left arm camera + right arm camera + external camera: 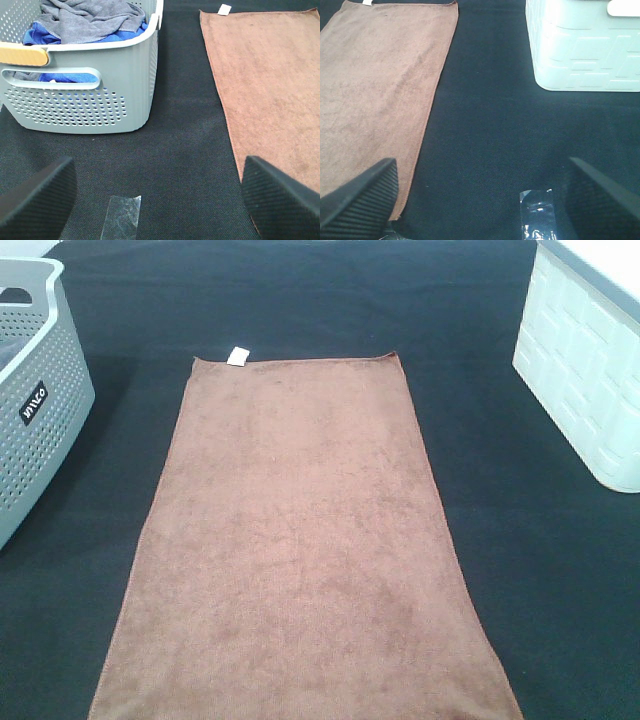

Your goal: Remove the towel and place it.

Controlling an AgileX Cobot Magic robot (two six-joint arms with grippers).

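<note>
Two grippers: the left gripper and the right gripper both stand wide with nothing between the fingers, well above the black woven table cover.
Towel: the large rust-brown terry cloth towel lies flat at the centre, white tag at its far corner.
Near risk: a pinch on one hem alone could drag or bunch it.
Far risk: a trailing cloth may snag the grey perforated plastic basket or the white panelled plastic bin.

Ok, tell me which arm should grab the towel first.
Either, slightly the right: its open tool has one finger over the towel edge. The left tool, also open, hangs just beside the other edge.
</note>
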